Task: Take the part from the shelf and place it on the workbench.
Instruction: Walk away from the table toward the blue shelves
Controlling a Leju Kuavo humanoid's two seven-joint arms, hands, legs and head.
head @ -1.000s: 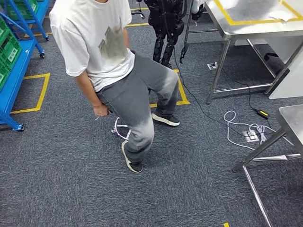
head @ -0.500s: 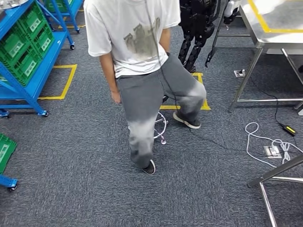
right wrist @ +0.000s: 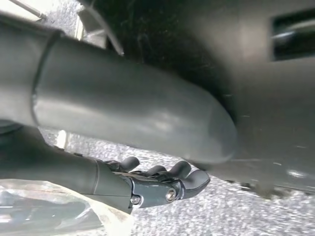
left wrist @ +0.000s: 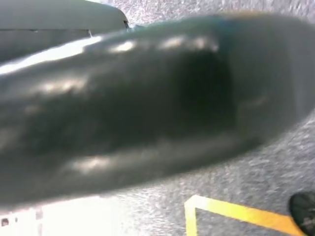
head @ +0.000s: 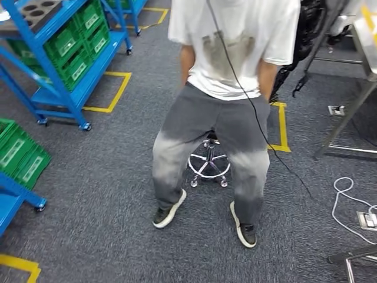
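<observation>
The right hand hung over the grey carpet, its dark fingers loosely curled and holding nothing. The state of the left hand's fingers could not be told. Well apart, a blue shelf carried green bins; no part could be distinguished there. A person sat on a wheeled stool ahead.

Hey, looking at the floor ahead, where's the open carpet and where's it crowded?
Open carpet lies between the blue shelf and the person, and in front of the person's shoes. It is crowded around the stool beneath the person, and by the white cables near the table legs.
</observation>
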